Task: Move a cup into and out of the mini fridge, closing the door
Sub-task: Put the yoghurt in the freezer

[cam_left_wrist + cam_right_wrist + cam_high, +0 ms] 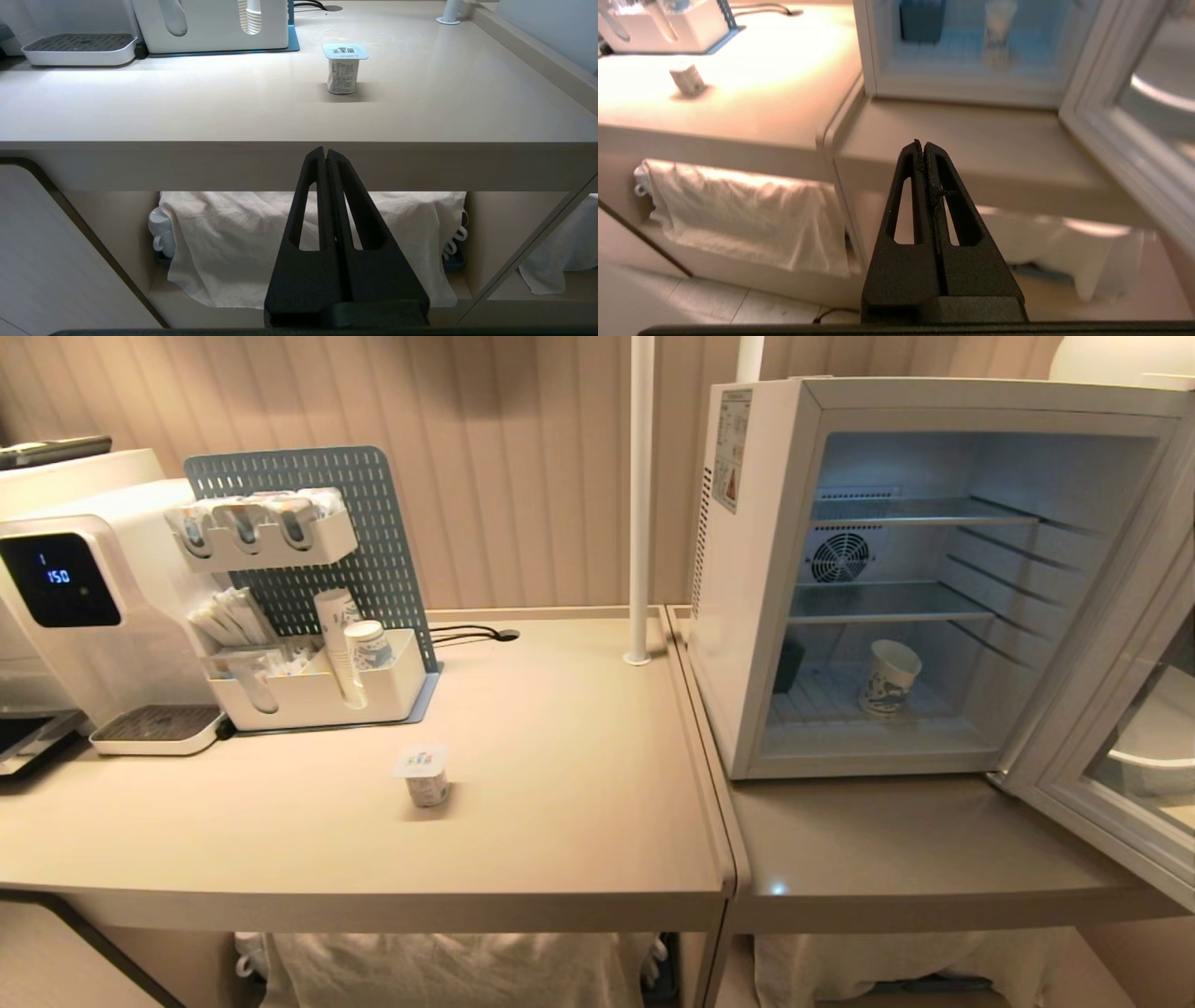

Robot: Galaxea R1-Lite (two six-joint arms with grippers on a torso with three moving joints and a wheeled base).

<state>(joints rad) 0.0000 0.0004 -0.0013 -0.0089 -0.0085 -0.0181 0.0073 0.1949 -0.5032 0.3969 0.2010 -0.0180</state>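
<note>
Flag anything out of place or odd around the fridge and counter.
The mini fridge stands with its door swung wide open, the cup upright on its floor. A small foil-lidded pot sits alone mid-counter. Nothing is spilled or tipped.

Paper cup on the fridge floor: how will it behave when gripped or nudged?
The cup looks like thin paper with an open top, so it probably crushes under a hard squeeze. It seems small and light; whether it holds anything cannot be seen. Standing upright on its narrower base on the mini fridge floor, it would likely tip or slide if pushed near the rim.
</note>
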